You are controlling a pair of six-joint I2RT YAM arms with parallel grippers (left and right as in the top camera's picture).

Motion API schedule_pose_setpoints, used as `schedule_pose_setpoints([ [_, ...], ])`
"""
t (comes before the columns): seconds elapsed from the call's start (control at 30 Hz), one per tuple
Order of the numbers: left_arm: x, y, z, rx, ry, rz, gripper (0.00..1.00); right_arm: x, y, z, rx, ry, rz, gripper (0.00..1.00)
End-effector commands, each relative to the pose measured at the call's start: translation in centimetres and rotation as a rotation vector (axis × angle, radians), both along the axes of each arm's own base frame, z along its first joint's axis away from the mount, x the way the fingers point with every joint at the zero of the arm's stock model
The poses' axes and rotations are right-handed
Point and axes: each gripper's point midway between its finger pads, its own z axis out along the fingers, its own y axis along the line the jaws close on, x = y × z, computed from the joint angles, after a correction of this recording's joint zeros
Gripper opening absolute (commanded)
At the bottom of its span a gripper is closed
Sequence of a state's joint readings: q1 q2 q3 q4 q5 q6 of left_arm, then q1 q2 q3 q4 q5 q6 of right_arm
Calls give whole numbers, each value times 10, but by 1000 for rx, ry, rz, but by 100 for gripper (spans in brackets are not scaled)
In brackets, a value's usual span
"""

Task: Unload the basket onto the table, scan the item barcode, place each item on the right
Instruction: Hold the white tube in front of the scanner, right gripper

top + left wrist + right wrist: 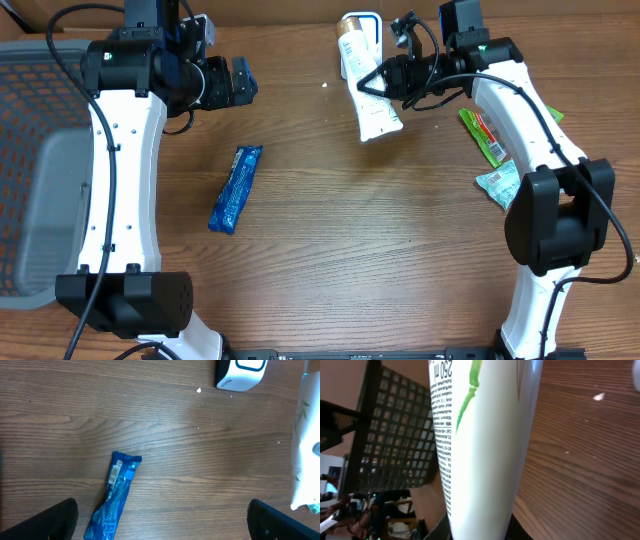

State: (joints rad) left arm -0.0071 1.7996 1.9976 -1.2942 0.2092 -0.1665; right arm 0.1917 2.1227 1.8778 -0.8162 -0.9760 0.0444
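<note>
Overhead: right fingers clamped on white plastic tube with green leaf print, its top end beside white scanner with blue outline. Left fingers wide apart, empty.
Left wrist: blue foil wrapper flat on brown wooden bench; print unreadable.
Right wrist: tube reads "250 ml".

Right pincer grips white tube; seemingly lifted.

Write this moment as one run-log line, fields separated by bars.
right gripper: shut on white tube | left gripper: open, empty | blue packet: lying on table
</note>
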Motion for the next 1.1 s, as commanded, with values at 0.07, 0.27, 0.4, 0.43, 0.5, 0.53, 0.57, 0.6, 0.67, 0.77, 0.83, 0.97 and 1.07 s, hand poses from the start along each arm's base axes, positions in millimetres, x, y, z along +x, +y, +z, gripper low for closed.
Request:
schedule_pose_setpoints([
  [0.07, 1, -4, -3, -13, 10, 2, 100, -19, 6, 85, 108, -176, 70, 4],
  [0.27, 1, -4, -3, -13, 10, 2, 100, 21, -16, 46, -201, -222, -167, 4],
  [0.4, 1, -4, -3, -13, 10, 2, 100, 50, -35, 21, -502, -303, -383, 4],
  [0.43, 1, -4, -3, -13, 10, 2, 100, 62, -40, 20, -629, -378, -477, 4],
  [0.5, 1, -4, -3, -13, 10, 2, 100, 74, -42, 22, -756, -485, -540, 4],
  [0.53, 1, -4, -3, -13, 10, 2, 100, 80, -42, 22, -816, -545, -550, 4],
  [0.57, 1, -4, -3, -13, 10, 2, 100, 87, -42, 22, -886, -611, -555, 4],
  [0.6, 1, -4, -3, -13, 10, 2, 100, 91, -41, 21, -923, -646, -553, 4],
  [0.67, 1, -4, -3, -13, 10, 2, 100, 104, -40, 14, -1024, -742, -529, 4],
  [0.77, 1, -4, -3, -13, 10, 2, 100, 123, -46, 11, -1136, -847, -534, 4],
  [0.83, 1, -3, -3, -10, 9, 4, 100, 135, -45, 11, -1167, -914, -534, 4],
  [0.97, 1, -3, -3, -6, 10, 5, 100, 147, -39, 2, -1218, -996, -473, 4],
  [1.07, 1, -3, -3, -6, 9, 5, 100, 160, -38, -10, -1305, -1079, -418, 4],
])
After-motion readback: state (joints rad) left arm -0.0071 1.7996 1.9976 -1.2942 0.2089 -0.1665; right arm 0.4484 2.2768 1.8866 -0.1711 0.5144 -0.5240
